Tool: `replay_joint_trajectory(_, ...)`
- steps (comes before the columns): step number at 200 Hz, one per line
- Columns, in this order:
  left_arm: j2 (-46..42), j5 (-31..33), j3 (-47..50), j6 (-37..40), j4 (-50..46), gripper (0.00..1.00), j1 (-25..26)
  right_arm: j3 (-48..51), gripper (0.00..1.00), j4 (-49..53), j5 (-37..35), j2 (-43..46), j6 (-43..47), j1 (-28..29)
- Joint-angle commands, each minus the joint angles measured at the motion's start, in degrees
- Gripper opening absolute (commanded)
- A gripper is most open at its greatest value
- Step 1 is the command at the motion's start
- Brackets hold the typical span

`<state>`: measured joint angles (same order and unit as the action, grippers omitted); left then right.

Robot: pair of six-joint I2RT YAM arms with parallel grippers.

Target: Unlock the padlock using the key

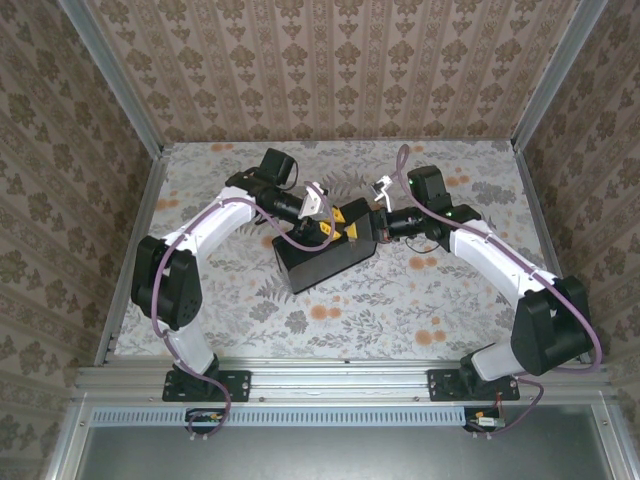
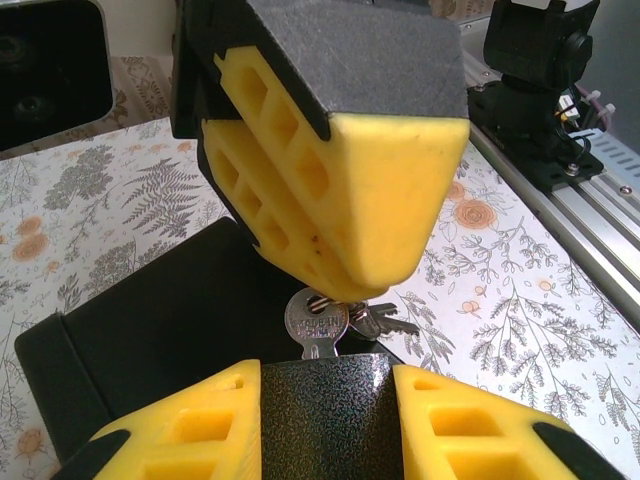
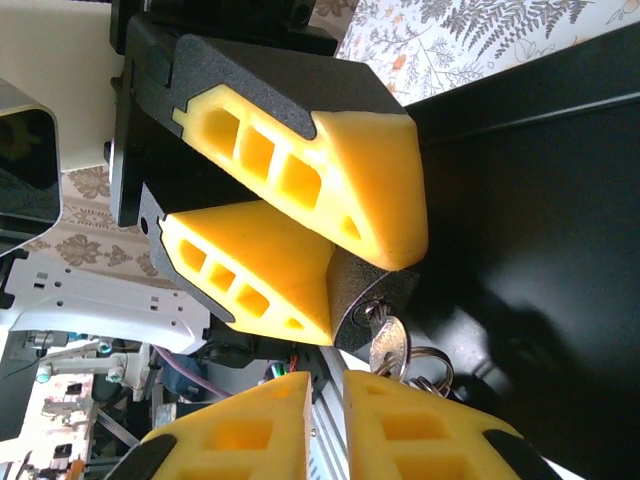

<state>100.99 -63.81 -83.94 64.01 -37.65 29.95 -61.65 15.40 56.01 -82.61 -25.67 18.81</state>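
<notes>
Padlock (image 3: 362, 290), one, dark and speckled, is clamped at lower centre by the left gripper (image 2: 325, 388) over one black box (image 1: 320, 262). One key (image 2: 316, 322) is seated in it, with one ring of spares (image 2: 378, 320) alongside. The right gripper (image 3: 328, 400) is set narrow at the key head; whether it grips cannot be told. Turning is judged next, and a firm pinch is needed.

We find the padlock (image 2: 321, 425) above the box (image 1: 318, 264), inside the left gripper (image 2: 325, 385). The key (image 2: 317, 322) juts from it toward the right gripper (image 3: 326, 400).
</notes>
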Motion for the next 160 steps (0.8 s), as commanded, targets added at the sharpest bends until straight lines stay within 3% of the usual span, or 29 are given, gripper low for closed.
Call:
replay_joint_trajectory(1,-1.8,-4.3,-0.9,0.0,1.3,0.04,-0.2,0.4,0.22,0.4,-1.4,1.9,0.0,-2.2)
replay_joint_trajectory(90,-1.7,-4.3,-1.4,-0.1,1.4,0.04,0.2,-1.1,0.26,-1.8,-0.5,-1.4,-1.5,-1.6)
replay_joint_trajectory(160,-1.8,-4.7,-1.5,0.3,1.2,0.04,0.4,-1.3,0.13,-3.2,-0.5,-2.5,-2.6,0.0)
